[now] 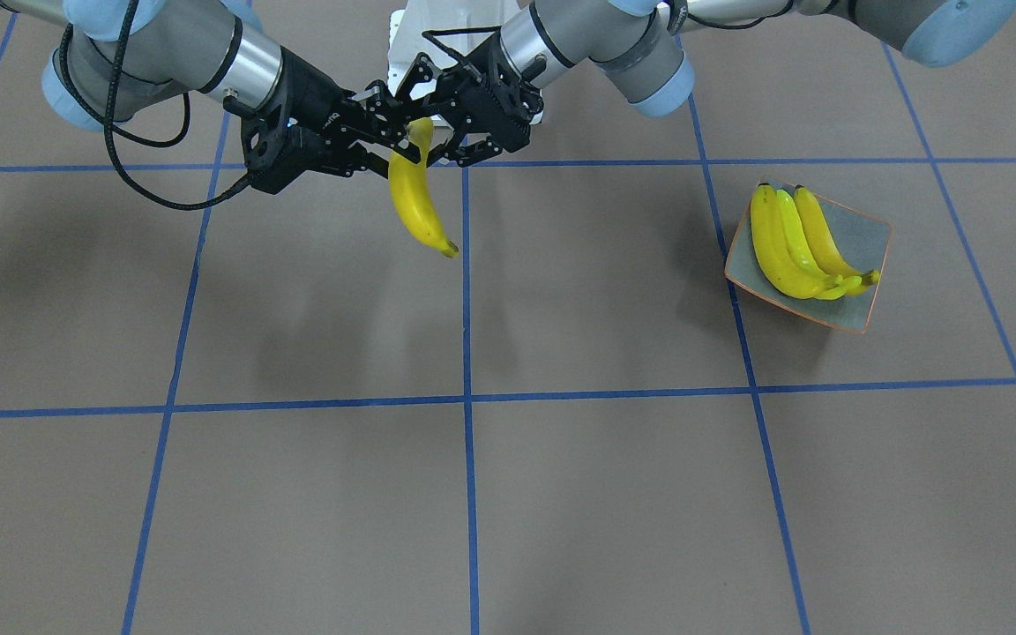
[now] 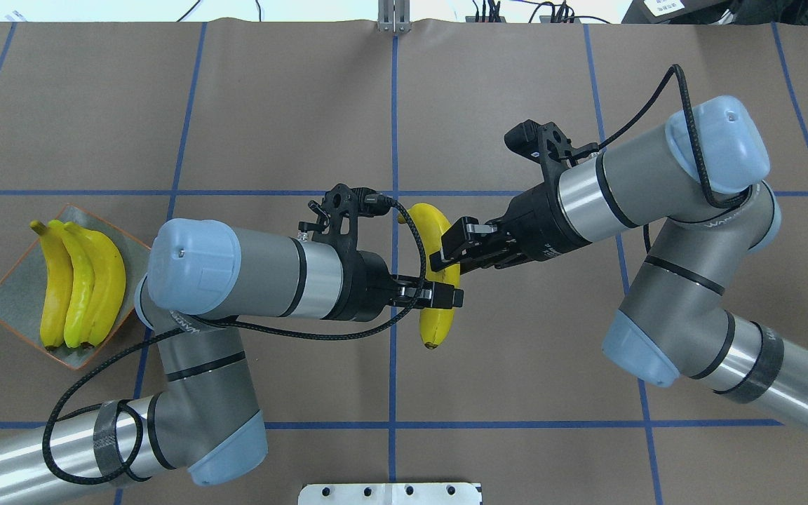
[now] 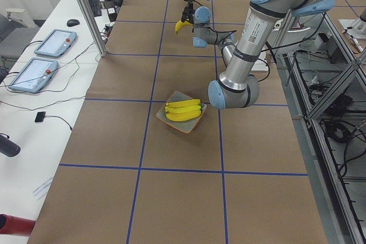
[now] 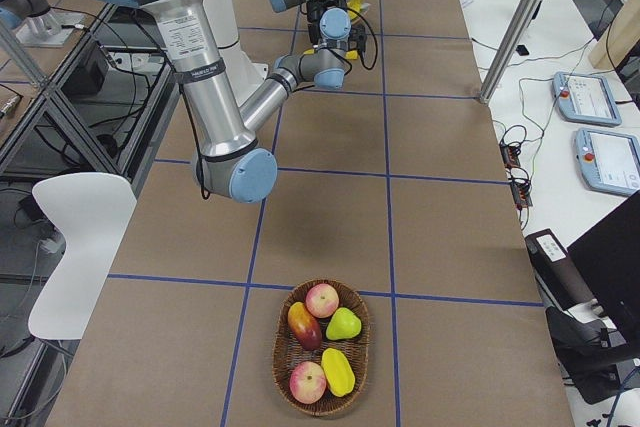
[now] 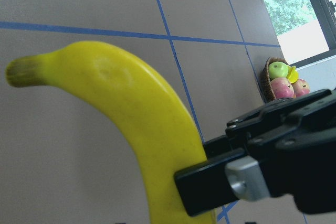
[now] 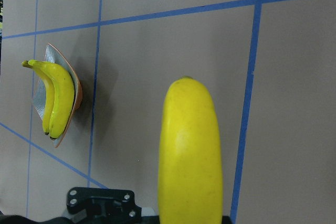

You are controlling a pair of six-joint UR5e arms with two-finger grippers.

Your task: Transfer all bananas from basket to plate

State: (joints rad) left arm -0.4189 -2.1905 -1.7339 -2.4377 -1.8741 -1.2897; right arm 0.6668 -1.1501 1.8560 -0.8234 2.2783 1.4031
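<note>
Brown paper surface (image 2: 516, 351), blue tape grid, and over its middle I read a hand-over: the right hand (image 2: 454, 247) is pinching the banana (image 2: 434, 224) in the air, and the left hand (image 2: 440, 296) sits around it just nearer the robot, though I cannot tell whether its fingers have pressed in. I judge the left must grip firmly before the right lets go, then carry to the plate (image 2: 11, 298) at the left end, where three bananas (image 2: 81, 280) lie side by side. My banana is bright yellow, smooth, curved and dark-tipped; the basket (image 4: 277, 352) at the right end shows only other fruit.
</note>
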